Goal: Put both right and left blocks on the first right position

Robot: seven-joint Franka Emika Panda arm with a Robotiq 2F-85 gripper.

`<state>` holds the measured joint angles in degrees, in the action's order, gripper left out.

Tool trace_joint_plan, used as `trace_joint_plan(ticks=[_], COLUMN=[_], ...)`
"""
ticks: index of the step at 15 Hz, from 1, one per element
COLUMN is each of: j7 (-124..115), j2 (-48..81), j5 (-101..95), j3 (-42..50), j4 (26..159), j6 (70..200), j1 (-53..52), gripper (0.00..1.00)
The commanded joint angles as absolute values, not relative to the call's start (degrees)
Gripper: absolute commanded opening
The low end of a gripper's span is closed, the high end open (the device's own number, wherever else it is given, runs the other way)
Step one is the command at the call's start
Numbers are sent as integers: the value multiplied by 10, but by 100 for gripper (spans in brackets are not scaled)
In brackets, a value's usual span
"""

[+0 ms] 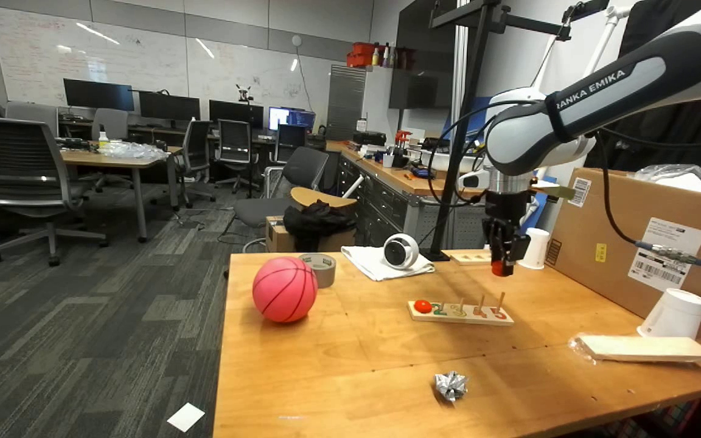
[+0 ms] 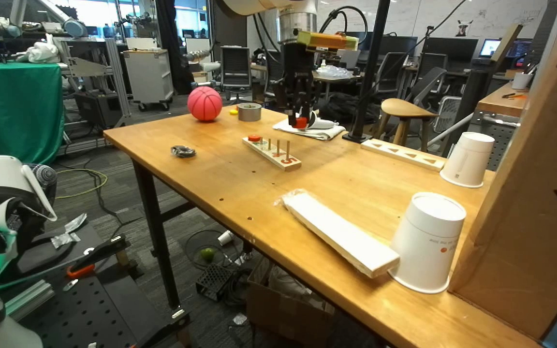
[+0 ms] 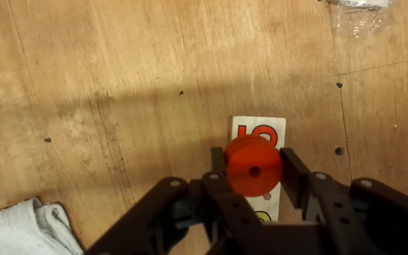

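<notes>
A black gripper (image 3: 253,163) pinches a round red block (image 3: 246,184) in the air near the "5" end of a numbered pegboard (image 1: 461,320), while a matching red block (image 1: 423,306) sits at the board's opposite end. The held piece, perhaps a stack, appears to be painted wood: probably light, stiff and hard to damage, though its smooth curved side may slip between the pads (image 3: 217,157). The best hold is likely across opposite sides of the rim, leaving the center hole (image 3: 254,171) free for a peg (image 2: 287,150). A scuffed wooden table (image 1: 338,353) also bears a pinkish-red ball (image 1: 285,289) and a foil lump (image 1: 451,385); office chairs (image 1: 16,158) stand on gray carpet (image 1: 107,340) before a whiteboard (image 1: 143,67).
</notes>
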<state>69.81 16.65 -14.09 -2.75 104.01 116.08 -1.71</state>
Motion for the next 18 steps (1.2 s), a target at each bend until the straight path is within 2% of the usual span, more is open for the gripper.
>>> trace_joint_plan(ticks=[1, 18], j7=[697, 742], j2=[157, 119], j5=[-131, -39], j3=[-31, -35], j4=[1037, 1106], j6=[1146, 1227], j1=[-7, 32], gripper=[25, 25])
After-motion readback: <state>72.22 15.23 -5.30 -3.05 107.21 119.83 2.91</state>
